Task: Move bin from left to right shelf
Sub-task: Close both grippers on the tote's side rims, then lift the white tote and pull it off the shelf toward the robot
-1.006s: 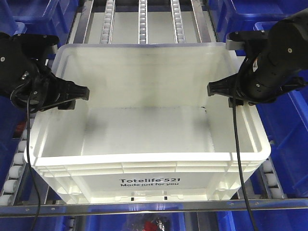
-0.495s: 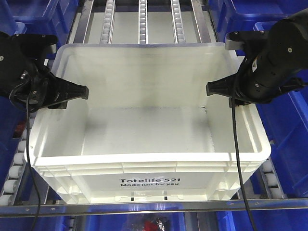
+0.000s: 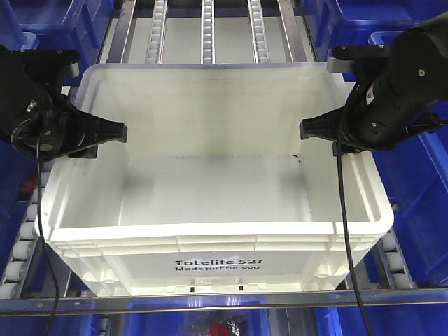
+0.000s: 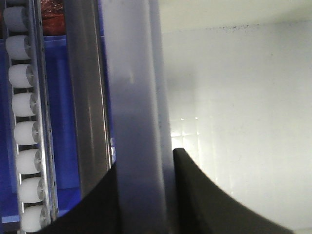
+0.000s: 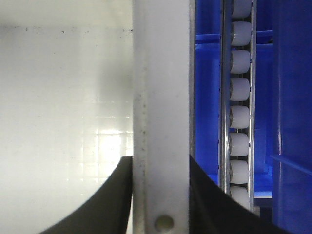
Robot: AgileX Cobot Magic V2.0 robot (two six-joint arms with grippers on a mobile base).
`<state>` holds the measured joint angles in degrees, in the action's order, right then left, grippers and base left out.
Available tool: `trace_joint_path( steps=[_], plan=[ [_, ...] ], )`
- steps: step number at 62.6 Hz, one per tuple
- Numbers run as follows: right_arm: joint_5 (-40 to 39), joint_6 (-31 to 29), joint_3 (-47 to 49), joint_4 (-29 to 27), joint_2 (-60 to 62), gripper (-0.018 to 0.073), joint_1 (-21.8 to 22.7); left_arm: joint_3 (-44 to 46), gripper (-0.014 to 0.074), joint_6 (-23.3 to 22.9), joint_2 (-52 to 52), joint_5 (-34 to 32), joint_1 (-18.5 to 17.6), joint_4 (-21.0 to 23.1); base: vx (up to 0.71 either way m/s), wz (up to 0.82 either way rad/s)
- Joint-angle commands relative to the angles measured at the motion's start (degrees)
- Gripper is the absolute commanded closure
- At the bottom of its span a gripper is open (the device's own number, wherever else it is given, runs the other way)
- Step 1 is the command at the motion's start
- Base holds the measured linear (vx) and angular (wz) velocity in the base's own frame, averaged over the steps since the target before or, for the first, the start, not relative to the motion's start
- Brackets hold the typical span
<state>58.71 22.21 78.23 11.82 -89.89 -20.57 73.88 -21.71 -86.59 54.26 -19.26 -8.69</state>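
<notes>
Your bin stands level over the roller shelf. Its printed front wall is just behind the steel crossbeam at the near edge, and the roller rails run out from under its far rim. You cannot tell from these views whether its base rests on the rollers or is raised just off them, nor whether this level is the left or the right one. Dark blue totes flank it on both sides.

Both of your arms reach in from the sides, about midway along the bin's side walls. Each wrist is turned so the fingers point inward across the rim.

Your left gripper straddles the left wall, one finger inside the bin and the other outside, below the rim. In the left wrist view the rim runs between its two dark fingers, which touch it on both faces with no gap showing, so the pincer is closed onto the wall.

Your right gripper mirrors this on the right wall. In the right wrist view its fingers pinch the rim the same way, with a roller rail just outside.

A black cable hangs from your right wrist and drapes down over the bin's front right corner
</notes>
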Motion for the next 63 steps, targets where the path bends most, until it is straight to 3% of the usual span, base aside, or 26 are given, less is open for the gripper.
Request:
trace_joint_path(
  steps=[1, 63],
  plan=[
    [-2.33, -0.16, 1.73, 2.9, 2.29, 0.0485, 0.13, 1.79, 0.0566, 1.51, 2.56, -1.47, 0.49, -2.91, 0.0, 0.0],
    [-0.93, -0.16, 1.33, 1.01, 14.68, 0.0485, 0.13, 1.53, 0.0565, 1.56, 17.04, -0.92, 0.08, 0.05, 0.0, 0.0]
  ],
)
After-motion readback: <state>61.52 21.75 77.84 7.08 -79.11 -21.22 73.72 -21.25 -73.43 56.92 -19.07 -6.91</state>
